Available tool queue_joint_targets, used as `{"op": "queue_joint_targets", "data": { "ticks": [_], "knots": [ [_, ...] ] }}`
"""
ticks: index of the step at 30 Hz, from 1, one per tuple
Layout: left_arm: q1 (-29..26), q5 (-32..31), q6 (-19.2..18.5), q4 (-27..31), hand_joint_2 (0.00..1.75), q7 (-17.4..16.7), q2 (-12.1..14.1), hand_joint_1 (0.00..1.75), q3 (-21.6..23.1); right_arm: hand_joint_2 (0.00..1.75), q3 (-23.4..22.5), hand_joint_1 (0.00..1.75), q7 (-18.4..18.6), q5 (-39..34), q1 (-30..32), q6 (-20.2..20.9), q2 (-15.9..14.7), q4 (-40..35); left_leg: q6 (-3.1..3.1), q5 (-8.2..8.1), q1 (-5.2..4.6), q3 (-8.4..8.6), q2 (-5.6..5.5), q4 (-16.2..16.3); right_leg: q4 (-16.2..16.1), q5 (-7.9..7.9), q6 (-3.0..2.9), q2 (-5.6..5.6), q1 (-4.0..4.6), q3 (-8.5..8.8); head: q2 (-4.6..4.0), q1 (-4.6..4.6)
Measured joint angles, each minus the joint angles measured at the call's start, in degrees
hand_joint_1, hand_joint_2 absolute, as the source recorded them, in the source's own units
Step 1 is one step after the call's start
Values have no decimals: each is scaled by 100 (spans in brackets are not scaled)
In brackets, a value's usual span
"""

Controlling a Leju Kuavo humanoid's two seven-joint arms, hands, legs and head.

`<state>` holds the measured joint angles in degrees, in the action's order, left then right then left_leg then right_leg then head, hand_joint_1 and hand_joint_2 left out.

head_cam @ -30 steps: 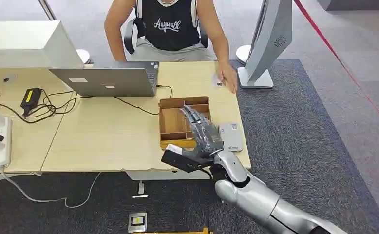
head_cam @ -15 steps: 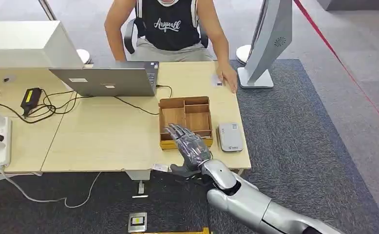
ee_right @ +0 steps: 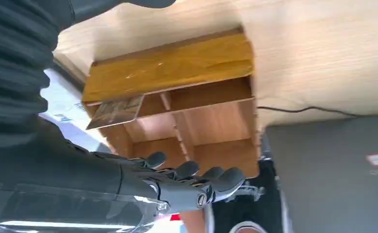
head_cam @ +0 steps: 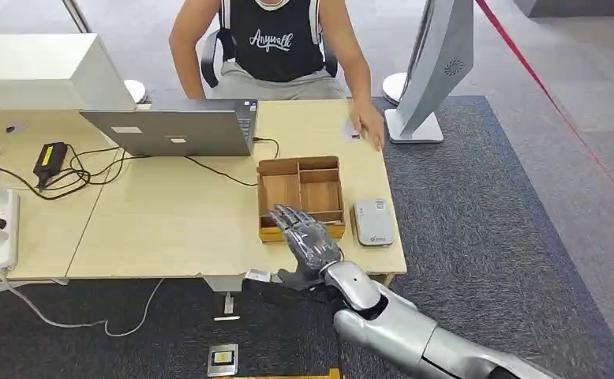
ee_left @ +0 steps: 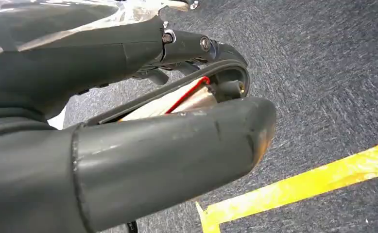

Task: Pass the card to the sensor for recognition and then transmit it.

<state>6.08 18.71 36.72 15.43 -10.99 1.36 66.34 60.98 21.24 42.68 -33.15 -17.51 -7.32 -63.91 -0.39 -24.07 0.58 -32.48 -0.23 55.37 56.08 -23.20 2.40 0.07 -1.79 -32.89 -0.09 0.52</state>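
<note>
- The right hand [head_cam: 308, 241] is seen over the near edge of the table [head_cam: 170, 229], fingers spread, nothing visibly held.
- Its fingertips are placed at the front of the wooden box [head_cam: 301, 195].
- The grey sensor [head_cam: 372, 222] is found just beside the box, towards the table's right end.
- A person's hand [head_cam: 367, 126] is rested on the far corner, by a small card [head_cam: 351, 131].
- An open laptop [head_cam: 174, 130] is set further left.
</note>
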Motion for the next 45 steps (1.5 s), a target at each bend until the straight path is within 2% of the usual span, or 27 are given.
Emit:
{"op": "queue_joint_targets", "data": {
  "ticks": [8,9,12,15,22,32,45],
  "knots": [
    [-2,-22,-4,0,0,-39,-2,0,0,175,-57,0,381,75,-209,181,-64,241,0,0,0,1,0,0,0,0,0,0,0,0,0,0],
    [-2,-22,-4,0,0,-39,-2,0,0,175,-72,0,450,141,-235,143,-64,282,0,0,0,1,0,0,1,0,0,0,0,0,0,0],
    [-2,-2,-4,0,0,-70,-2,0,0,175,-98,0,702,697,-321,-375,-64,508,0,0,0,1,0,0,1,0,0,0,0,0,2,0],
    [-3,15,-4,0,0,-72,-2,0,2,175,-173,0,621,833,-365,-630,-59,713,0,0,0,0,0,0,1,0,0,0,0,0,2,0],
    [-2,28,-2,-2,0,-105,-2,0,2,175,-267,0,737,1139,-391,-761,-18,1010,0,-1,0,0,-1,0,1,0,0,0,0,0,0,0],
    [-2,33,0,-7,0,-105,-2,0,7,175,-356,0,761,1180,-412,-750,17,1270,0,-1,0,1,0,0,1,0,0,0,0,0,2,0],
    [-3,147,18,-9,0,-26,0,0,7,175,-361,0,365,1016,-416,-396,68,1458,0,-1,0,1,0,0,1,0,0,0,0,0,0,0]
  ]
}}
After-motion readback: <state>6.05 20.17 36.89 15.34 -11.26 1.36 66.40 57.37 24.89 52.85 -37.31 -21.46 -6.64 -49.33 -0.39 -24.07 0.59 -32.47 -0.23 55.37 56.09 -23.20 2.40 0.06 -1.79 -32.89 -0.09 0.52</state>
